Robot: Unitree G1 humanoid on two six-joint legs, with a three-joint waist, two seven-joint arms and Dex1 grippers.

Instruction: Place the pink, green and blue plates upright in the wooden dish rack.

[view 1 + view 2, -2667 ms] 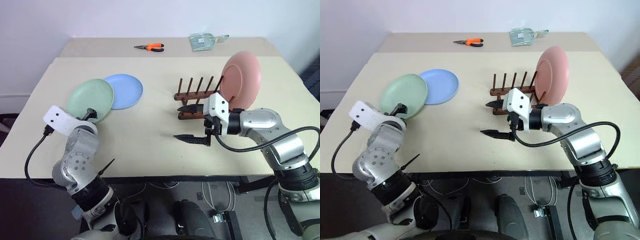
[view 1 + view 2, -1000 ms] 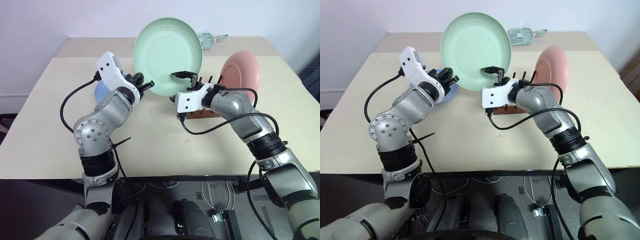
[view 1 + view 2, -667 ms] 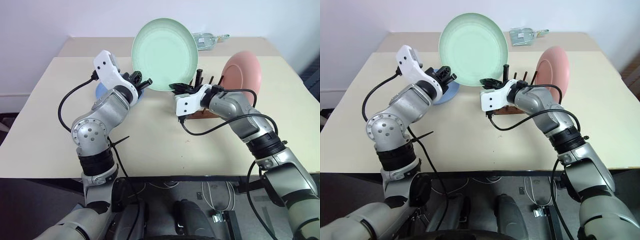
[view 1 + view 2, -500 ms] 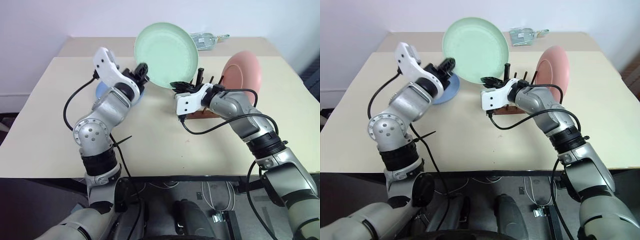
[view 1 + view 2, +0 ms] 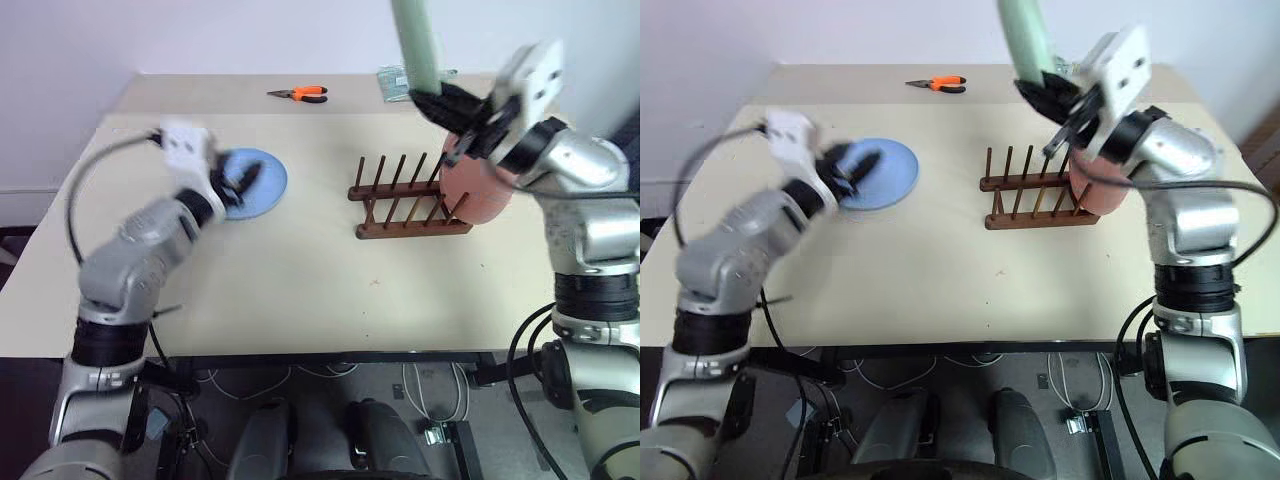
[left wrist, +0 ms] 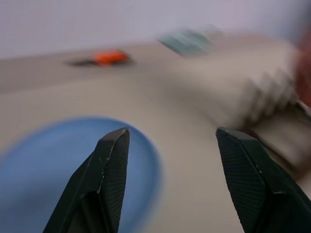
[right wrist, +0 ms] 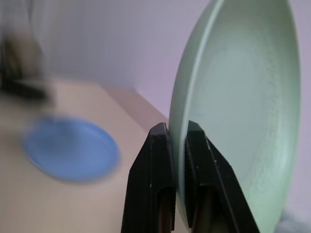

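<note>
The beige worktop (image 5: 300, 270) carries a wooden dish rack (image 5: 405, 205), a blue plate (image 5: 255, 185) to its left, and orange pliers (image 5: 300, 94) beyond.

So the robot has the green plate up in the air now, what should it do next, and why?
Probably lower the green plate into an empty slot of the wooden dish rack, beside the pink plate. The right gripper pinches the plate's rim, holding it edge-up above the rack. The slots left of the pink plate look free.

Green plate (image 7: 243, 107), blue plate (image 5: 255, 183), pink plate (image 5: 480, 195), brown rack (image 5: 405, 205), orange pliers (image 5: 305, 94).
</note>
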